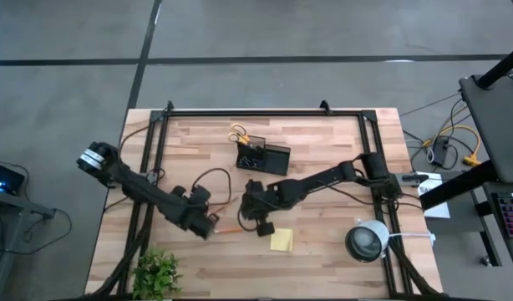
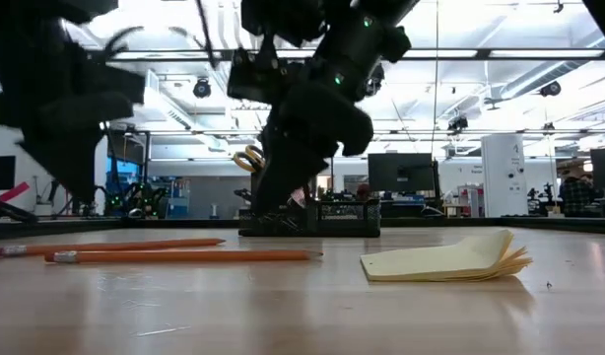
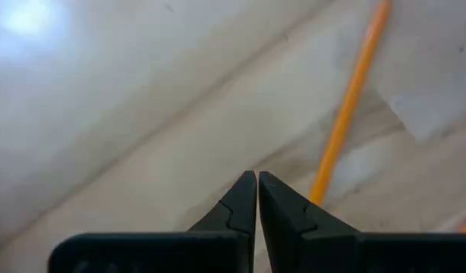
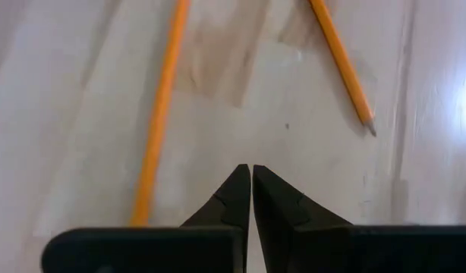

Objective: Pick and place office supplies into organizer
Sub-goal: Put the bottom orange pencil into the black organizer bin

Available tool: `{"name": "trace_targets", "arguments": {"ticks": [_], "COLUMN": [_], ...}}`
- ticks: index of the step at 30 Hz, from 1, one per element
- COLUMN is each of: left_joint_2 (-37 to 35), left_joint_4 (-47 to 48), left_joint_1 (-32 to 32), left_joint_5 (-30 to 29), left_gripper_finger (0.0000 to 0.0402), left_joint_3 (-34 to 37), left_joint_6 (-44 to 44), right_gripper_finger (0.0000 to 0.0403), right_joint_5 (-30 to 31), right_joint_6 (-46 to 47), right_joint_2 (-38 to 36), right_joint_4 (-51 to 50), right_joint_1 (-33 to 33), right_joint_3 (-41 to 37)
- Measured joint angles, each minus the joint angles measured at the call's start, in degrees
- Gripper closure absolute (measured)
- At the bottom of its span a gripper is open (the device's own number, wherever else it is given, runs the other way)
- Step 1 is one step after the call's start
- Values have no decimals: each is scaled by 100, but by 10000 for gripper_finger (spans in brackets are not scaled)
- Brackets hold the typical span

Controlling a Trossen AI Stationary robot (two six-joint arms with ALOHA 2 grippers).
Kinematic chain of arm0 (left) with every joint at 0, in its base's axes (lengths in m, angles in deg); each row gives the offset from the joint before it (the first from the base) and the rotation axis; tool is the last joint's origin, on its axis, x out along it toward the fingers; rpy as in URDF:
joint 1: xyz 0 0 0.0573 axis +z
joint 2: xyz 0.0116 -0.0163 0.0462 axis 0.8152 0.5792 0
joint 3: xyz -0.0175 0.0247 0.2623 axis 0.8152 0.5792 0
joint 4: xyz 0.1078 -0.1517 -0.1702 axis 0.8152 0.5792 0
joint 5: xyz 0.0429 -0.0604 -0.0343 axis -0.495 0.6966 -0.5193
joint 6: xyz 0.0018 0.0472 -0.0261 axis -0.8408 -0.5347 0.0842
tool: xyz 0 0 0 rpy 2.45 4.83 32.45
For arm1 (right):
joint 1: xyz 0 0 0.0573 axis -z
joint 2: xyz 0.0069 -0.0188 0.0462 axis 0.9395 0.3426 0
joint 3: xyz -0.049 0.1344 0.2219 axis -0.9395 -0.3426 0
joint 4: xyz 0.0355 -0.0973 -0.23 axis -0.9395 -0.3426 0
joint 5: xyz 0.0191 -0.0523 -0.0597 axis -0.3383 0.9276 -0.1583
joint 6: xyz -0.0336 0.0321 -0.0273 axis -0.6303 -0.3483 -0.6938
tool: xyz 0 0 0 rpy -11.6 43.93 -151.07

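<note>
Partly done, judging by the layout. Black organizer (image 1: 263, 156) toward the far middle of the surface (image 1: 323, 134), already holding yellow-handled scissors (image 1: 238, 134) upright at its left end; other contents too dark to make out. Two orange pencils (image 2: 179, 255) lying flat on the wood, near the front, roughly parallel and close together in the low view. Yellow sticky-note pad (image 1: 281, 241) also loose on the surface, near the front centre, its top sheets slightly fanned. Small dark block (image 1: 264, 227) just beside the right gripper is part of the arm.

Left gripper (image 3: 256, 182) closed and empty, hanging low over the wood with one pencil (image 3: 347, 114) just beside its tips. Right gripper (image 4: 250, 174) likewise closed on nothing, pointed down between two pencils (image 4: 159, 114), touching neither as far as visible.

Left to do, by this reading: both pencils and the pad. No pens visible outside the organizer. Green plant (image 1: 156, 272) at the front left corner and round white-grey device (image 1: 367, 241) at the front right, not part of the job.
</note>
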Motion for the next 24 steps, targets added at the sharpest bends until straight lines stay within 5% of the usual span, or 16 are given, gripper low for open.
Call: {"name": "trace_targets", "arguments": {"ticks": [5, 17, 24], "left_joint_2": [-355, -452, -452], "left_joint_4": [-1244, -2136, -2514], "left_joint_1": [220, 387, 387], "left_joint_5": [177, 218, 457], "left_gripper_finger": [400, 400, 400], "left_joint_3": [803, 1334, 1322], "left_joint_6": [-306, -426, -675], "right_gripper_finger": [394, 394, 394], "right_joint_5": [137, 311, -172], "right_joint_6": [-165, 776, 130], "right_joint_2": [-3, 8, -24], "right_joint_4": [180, 463, -626], "right_joint_1": [24, 678, 724], "right_joint_3": [124, 447, 510]}}
